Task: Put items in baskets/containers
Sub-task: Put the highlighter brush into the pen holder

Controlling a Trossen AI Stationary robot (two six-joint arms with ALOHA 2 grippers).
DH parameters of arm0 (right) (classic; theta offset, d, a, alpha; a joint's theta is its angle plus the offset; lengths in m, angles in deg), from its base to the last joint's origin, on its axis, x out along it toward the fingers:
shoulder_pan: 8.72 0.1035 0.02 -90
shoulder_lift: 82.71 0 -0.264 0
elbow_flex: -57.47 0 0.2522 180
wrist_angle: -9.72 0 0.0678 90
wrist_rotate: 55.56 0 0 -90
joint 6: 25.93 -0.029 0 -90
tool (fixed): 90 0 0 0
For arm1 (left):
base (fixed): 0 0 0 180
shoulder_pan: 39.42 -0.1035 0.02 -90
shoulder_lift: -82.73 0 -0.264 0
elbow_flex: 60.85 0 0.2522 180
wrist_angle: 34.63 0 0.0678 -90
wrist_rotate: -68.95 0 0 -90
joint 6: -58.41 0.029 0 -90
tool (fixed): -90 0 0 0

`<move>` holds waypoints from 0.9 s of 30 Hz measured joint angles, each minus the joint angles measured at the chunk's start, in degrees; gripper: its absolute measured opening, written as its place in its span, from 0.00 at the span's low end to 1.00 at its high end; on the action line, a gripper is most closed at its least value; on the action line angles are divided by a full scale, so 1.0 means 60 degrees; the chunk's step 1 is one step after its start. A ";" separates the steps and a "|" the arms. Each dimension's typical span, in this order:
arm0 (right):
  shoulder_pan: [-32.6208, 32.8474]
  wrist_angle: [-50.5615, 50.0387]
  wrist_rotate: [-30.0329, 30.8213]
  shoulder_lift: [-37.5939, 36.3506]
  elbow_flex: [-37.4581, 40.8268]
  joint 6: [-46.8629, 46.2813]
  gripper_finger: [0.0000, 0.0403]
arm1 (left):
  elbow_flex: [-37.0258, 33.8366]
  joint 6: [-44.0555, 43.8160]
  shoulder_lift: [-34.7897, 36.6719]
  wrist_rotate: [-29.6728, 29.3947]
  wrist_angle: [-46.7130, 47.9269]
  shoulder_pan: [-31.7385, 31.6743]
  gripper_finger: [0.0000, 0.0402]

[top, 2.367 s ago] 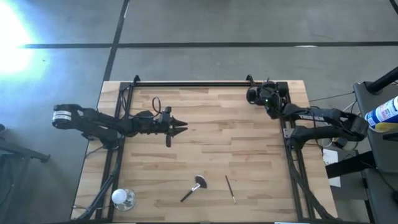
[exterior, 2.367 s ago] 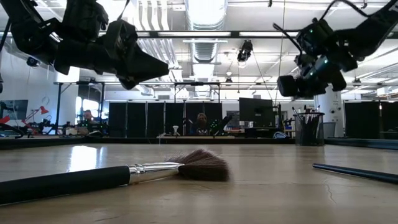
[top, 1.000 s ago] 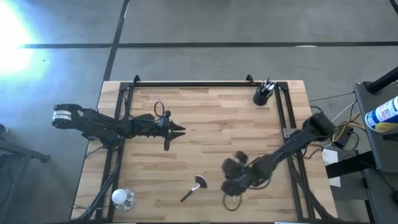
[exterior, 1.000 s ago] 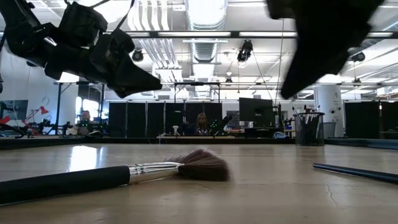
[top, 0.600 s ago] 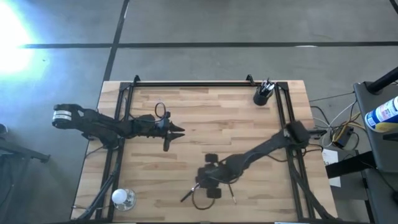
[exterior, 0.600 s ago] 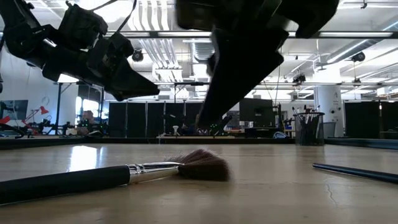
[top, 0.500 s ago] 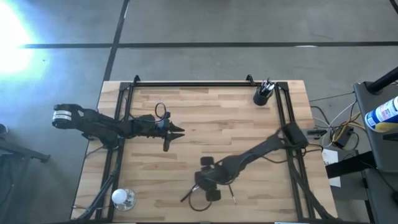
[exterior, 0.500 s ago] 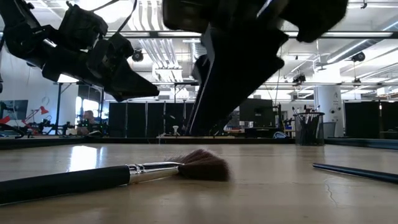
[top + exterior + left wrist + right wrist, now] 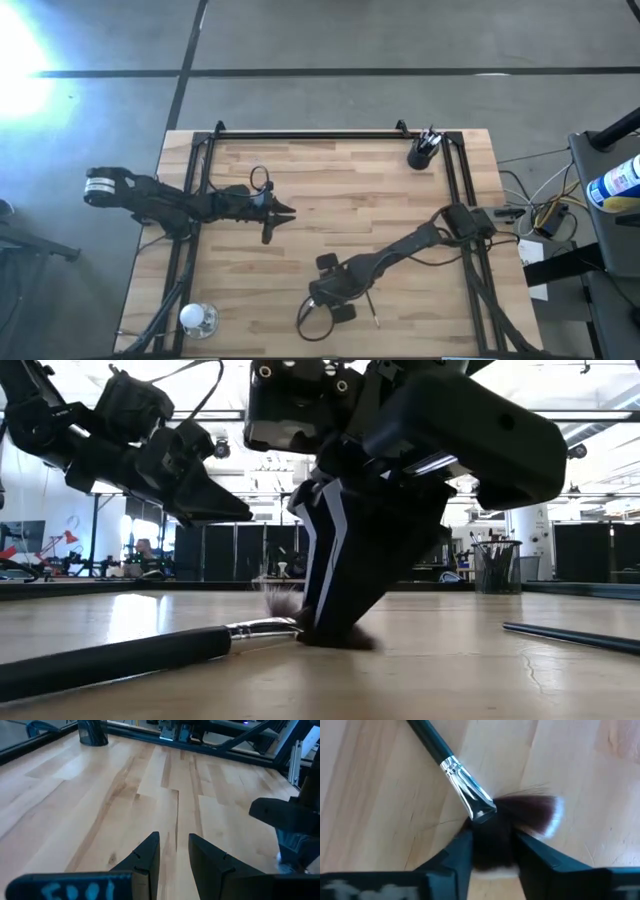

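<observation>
Wood planks make up the table point(image 9: 340, 215) that we work on, and it is the biggest thing here, just one of it. We have two dark arms. Our left gripper point(image 9: 284, 210) hangs in the air over the left middle of the table and waits there, its two fingers a little apart with nothing between them, we think so it keeps out of the way. Our right gripper point(image 9: 492, 851) is down at the front of the table, tips almost on the wood, its fingers spread on either side of the soft bristles of the fan brush point(image 9: 470, 795). They are not squeezing it yet; we think they sit like that so they can close and lift the brush. The fan brush lies flat, its dark handle pointing away from the gripper. One thin brush point(image 9: 570, 637) lies flat on the wood just beside it, so we count two brushes left out. One small dark cup point(image 9: 421, 155) stands at the far right corner with a few brushes upright in it, too small to count. One clear container with a white round top sits at the front left corner.
</observation>
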 joint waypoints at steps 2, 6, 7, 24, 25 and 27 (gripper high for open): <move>0.0000 -0.0046 0.0006 -0.0015 0.0016 0.0094 0.27 | 0.0000 -0.0181 0.0000 0.0180 0.0031 0.0000 0.24; 0.0000 -0.0221 0.0086 -0.0083 0.0029 0.0347 0.13 | 0.0000 -0.0531 0.0000 0.1024 0.0305 0.0004 0.24; 0.0000 -0.0306 0.0151 -0.0106 0.0040 0.0389 0.10 | 0.0000 -0.0754 0.0000 0.1248 0.0369 0.0007 0.24; -0.0004 -0.1491 0.5719 -0.1450 -0.0018 0.0579 0.03 | 0.0000 -0.2827 0.0000 0.0807 0.0476 0.1685 0.24; -0.0004 -0.1491 0.6007 -0.1492 -0.0018 0.0675 0.03 | 0.0001 -0.2936 0.0000 0.0782 0.0370 0.1715 0.24; -0.0004 -0.1486 0.6494 -0.1566 -0.0018 0.0915 0.03 | 0.0051 -0.3091 0.0004 0.0635 0.0401 0.1755 0.24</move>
